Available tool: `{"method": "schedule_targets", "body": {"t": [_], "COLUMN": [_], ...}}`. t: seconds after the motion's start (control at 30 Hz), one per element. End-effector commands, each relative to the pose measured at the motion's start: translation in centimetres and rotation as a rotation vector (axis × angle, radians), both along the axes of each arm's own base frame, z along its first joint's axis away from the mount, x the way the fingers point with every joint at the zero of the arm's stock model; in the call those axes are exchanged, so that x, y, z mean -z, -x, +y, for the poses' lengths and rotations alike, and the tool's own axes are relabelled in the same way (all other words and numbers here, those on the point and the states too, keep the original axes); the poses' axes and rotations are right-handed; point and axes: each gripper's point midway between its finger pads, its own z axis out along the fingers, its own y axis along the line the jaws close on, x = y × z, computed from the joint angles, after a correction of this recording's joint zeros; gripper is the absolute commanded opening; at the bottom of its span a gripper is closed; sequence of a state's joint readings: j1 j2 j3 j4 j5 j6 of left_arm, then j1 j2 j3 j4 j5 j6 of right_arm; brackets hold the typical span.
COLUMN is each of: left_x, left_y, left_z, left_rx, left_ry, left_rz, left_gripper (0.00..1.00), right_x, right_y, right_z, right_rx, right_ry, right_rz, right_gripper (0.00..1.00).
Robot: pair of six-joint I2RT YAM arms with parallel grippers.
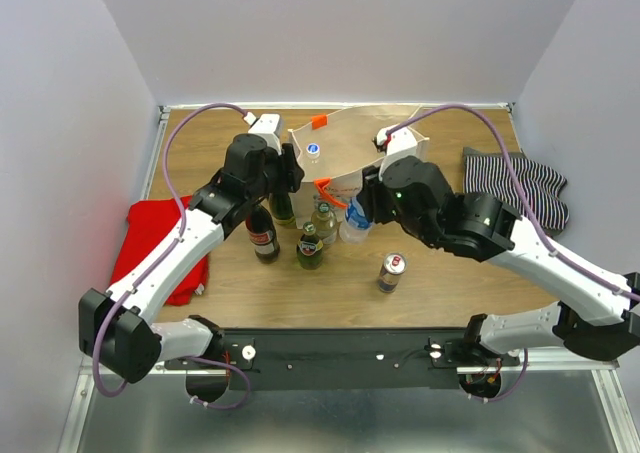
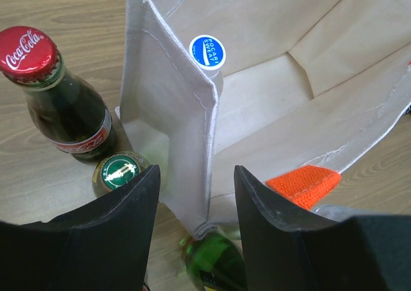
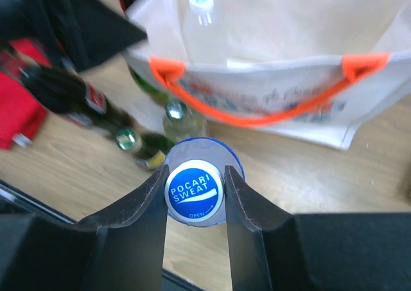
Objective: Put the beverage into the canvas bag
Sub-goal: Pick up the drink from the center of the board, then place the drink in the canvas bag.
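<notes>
Pale grey walls close in a wooden table (image 1: 450, 283). Well to the left of the canvas bag (image 1: 350, 138) lies a red cloth (image 1: 150, 233). The left gripper (image 2: 197, 175) hangs over the bag's left front corner. Its fingers are spread, and the corner seam of the cream wall stands between them without being pinched.

Just off that same corner, on the near side, stands a cluster of glass bottles. A Coca-Cola bottle (image 2: 61, 98) with a red cap is farthest from the bag, and a green bottle (image 2: 117, 170) with a green cap stands beside it. A clear bottle (image 1: 323, 218) is right against the bag's front wall.

The bag stands upright and open-mouthed at the back of the table, its orange handle (image 3: 257, 114) drooping down the printed front. Inside, against its left wall, a capped bottle (image 2: 207, 51) stands with a blue Pocari Sweat lid.

The beverage, a Pocari Sweat bottle (image 3: 194, 194), is upright just outside the bag's front wall. The right gripper (image 3: 194, 170) is pressed against both sides of its blue cap. Whether its base rests on the wood cannot be told.

Nearer the arms, in front of the bag, stands a can (image 1: 391, 271). Well to the bag's right lies a striped cloth (image 1: 520, 188).
</notes>
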State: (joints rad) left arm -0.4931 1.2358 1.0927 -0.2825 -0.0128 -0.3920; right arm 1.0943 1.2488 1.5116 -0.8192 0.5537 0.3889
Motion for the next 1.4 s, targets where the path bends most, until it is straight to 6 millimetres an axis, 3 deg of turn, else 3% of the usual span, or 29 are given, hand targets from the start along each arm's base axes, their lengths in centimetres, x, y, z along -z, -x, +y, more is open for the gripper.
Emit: {"method": "schedule_targets", "body": {"t": [0.0,0.1,0.13,0.2,0.23,0.4,0.53,0.63,0.7,1.1,1.37], "left_x": [1.1,1.2,1.4,1.3,1.4,1.7,2.4,2.6,2.6,2.3,2.0], "left_y": [0.6,0.6,0.6,0.6,0.6,1.1,1.5,1.7,1.7,2.1,2.0], "left_z": [0.9,0.5,0.4,0.0,-0.1,-1.2,-1.8,-1.9,-1.9,-2.2,-2.2], "left_rx": [-0.037,-0.019,-0.013,0.009,0.012,0.085,0.116,0.123,0.122,0.130,0.128], "left_ry": [-0.022,-0.013,-0.013,-0.002,-0.004,-0.003,-0.028,-0.038,-0.045,-0.042,-0.047], "left_rz": [0.031,0.029,0.032,0.030,0.025,0.032,0.042,0.043,0.043,0.032,0.026], "left_gripper": [0.57,0.57,0.57,0.57,0.57,0.57,0.57,0.57,0.57,0.57,0.57], "right_x": [-11.0,-13.2,-15.1,-16.1,-17.7,-20.1,-20.5,-19.7,-19.1,-19.8,-18.5], "right_y": [-1.8,-2.5,-2.6,-3.1,-3.2,-4.1,-5.0,-5.3,-5.4,-5.5,-7.2], "right_z": [0.3,0.7,0.5,1.0,0.8,1.3,1.7,2.3,2.1,1.1,2.4], "right_rx": [0.053,0.052,0.061,0.057,0.066,0.080,0.105,0.104,0.099,0.126,0.093], "right_ry": [-0.203,-0.189,-0.219,-0.199,-0.226,-0.221,-0.199,-0.181,-0.145,-0.138,-0.099], "right_rz": [-0.222,-0.275,-0.305,-0.340,-0.366,-0.439,-0.474,-0.475,-0.486,-0.527,-0.536], "right_gripper": [0.01,0.01,0.01,0.01,0.01,0.01,0.01,0.01,0.01,0.01,0.01]}}
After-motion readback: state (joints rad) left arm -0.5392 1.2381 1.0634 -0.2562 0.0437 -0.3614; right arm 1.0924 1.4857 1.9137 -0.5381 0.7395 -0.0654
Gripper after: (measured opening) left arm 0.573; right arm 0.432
